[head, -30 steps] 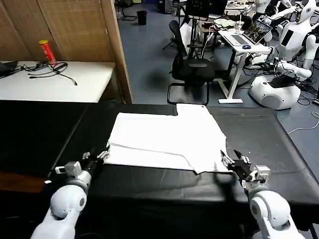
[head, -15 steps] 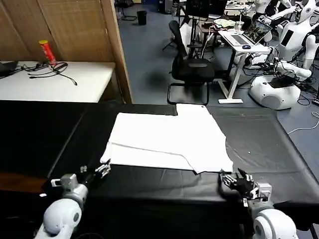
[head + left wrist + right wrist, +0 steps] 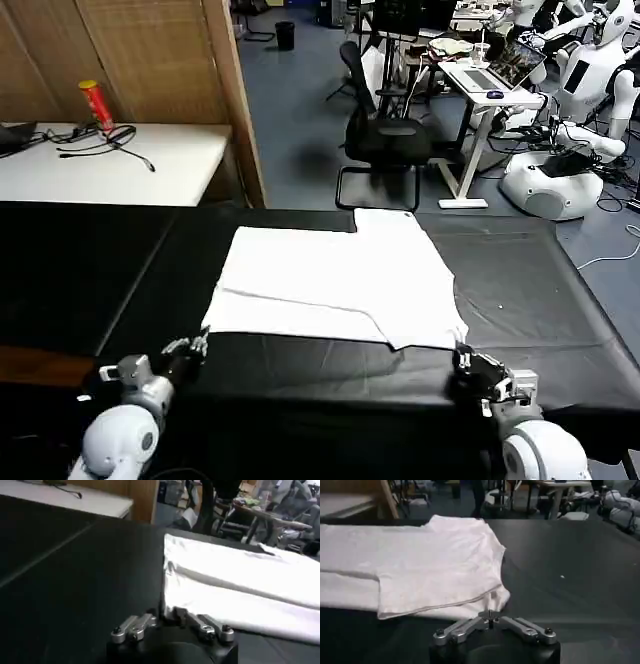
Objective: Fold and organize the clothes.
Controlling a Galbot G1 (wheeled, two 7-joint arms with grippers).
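The white T-shirt [image 3: 335,270] lies folded and flat on the black table [image 3: 80,270], plain side up. My left gripper [image 3: 195,345] sits low at the shirt's near left corner. In the left wrist view the left gripper [image 3: 169,614] is shut, with the corner of the T-shirt [image 3: 240,585] at its tips. My right gripper [image 3: 463,358] sits at the near right corner. In the right wrist view the right gripper [image 3: 490,616] is shut, its tips meeting on the hem of the T-shirt [image 3: 420,565].
Bare black tabletop lies on both sides of the shirt, and the table's near edge runs just behind the grippers. Beyond the table stand a white desk [image 3: 110,160] with a red can [image 3: 95,103], a wooden partition [image 3: 170,60], an office chair [image 3: 385,140] and white robots [image 3: 560,180].
Both grippers dropped from above the shirt's near corners to table level, stood open half a second ago, and are shut at the corners now. The shirt has barely shifted.
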